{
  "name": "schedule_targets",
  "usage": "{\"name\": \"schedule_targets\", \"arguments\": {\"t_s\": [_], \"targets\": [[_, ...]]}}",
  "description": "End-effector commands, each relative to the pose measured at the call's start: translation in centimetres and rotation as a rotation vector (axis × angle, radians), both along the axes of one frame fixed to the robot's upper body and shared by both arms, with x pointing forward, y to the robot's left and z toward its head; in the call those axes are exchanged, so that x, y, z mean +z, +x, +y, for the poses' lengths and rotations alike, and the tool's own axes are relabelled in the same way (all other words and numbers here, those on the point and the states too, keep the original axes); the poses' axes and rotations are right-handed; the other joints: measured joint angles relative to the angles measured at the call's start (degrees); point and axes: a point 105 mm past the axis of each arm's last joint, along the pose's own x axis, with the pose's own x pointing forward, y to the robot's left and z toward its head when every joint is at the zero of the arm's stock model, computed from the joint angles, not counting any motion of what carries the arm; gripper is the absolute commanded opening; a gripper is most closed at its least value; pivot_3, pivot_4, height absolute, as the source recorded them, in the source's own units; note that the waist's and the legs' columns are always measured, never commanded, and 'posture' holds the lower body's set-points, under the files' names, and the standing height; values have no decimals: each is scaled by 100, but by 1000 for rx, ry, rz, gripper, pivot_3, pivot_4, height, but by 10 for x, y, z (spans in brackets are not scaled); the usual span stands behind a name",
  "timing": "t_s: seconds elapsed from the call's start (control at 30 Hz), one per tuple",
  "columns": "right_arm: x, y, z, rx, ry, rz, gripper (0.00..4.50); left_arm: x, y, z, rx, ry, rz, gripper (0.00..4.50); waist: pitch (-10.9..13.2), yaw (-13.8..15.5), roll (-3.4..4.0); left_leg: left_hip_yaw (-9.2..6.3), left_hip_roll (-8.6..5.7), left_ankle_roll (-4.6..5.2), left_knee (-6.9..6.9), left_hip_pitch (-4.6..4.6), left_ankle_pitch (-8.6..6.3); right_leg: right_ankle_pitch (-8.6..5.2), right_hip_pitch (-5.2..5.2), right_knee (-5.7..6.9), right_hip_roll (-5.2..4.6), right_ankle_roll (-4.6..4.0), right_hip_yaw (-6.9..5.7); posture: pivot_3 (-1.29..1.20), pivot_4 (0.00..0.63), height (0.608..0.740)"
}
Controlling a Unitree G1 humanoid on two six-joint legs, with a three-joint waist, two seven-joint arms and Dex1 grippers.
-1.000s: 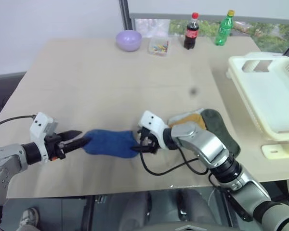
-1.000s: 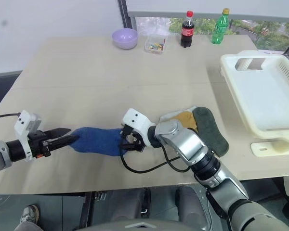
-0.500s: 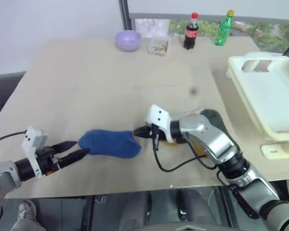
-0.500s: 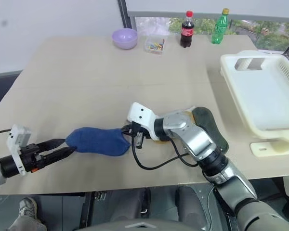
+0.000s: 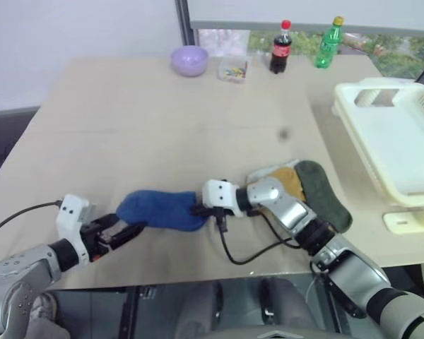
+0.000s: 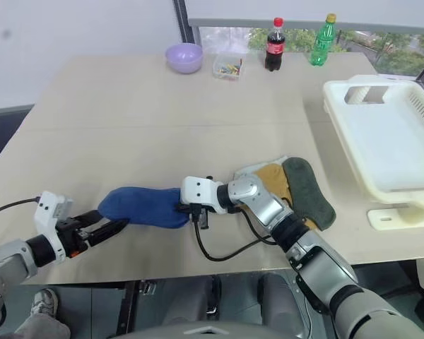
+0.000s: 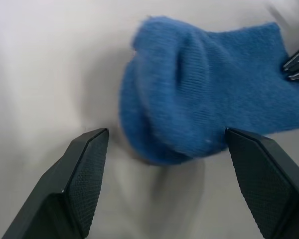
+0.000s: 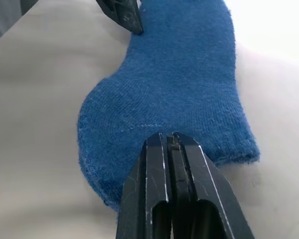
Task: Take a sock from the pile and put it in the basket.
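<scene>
Reaching in from the near edge of the worktop (image 5: 162,113), my left hand (image 5: 131,232) has its two fingers spread wide, one to each side of the blue sock's (image 5: 160,210) rounded end; whether they touch the fabric I cannot tell. My right hand (image 5: 198,210) comes in from the opposite side with its fingers pressed together at the sock's other end, their tips against the cloth; whether any fabric is pinched between them I cannot tell. A black cable loops from that wrist over the worktop just in front of the sock.

The sock lies flat on the worktop between my two hands, apart from the pile (image 5: 300,185), which sits just behind my right forearm: one mustard-yellow sock (image 5: 288,180) and one dark green sock (image 5: 324,194) overlapping, with a paler piece of fabric at the edge. My right arm lies across the line from the sock to the pile.

Farther off, at the right edge, sits the one cream-white basket (image 5: 353,116). Along the far edge stand one lilac bowl (image 5: 189,59), one small clear box of coloured bits (image 5: 233,69), one dark cola bottle (image 5: 280,46) and one green bottle (image 5: 328,42).
</scene>
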Motion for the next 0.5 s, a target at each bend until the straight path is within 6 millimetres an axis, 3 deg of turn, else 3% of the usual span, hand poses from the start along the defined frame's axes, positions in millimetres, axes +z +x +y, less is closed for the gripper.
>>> {"name": "schedule_targets", "arguments": {"t_s": [0.03, 0.2, 0.5], "targets": [[-9, -1, -6, 14, -45, 4, 137, 8, 2, -32, -107, -104, -48, 3972, -1, 13, -1, 0, -2, 0, 0, 1, 0, 0, 4, 0, -3, 0, 0, 0, 150, 740], [-9, 3, -13, 0, -54, -3, 137, 36, 8, -56, -210, -168, -206, 3972, -6, 25, -9, -6, -4, 0, 2, 2, 1, 0, 8, -1, -3, 0, -1, 0, 150, 740], [-12, 5, -19, -15, -75, -14, 137, 41, 11, -85, -365, -142, -263, 3972, -7, 37, -8, -5, -8, 1, 2, 5, 2, 0, 12, -1, 2, 0, -5, 0, 150, 740]]}}
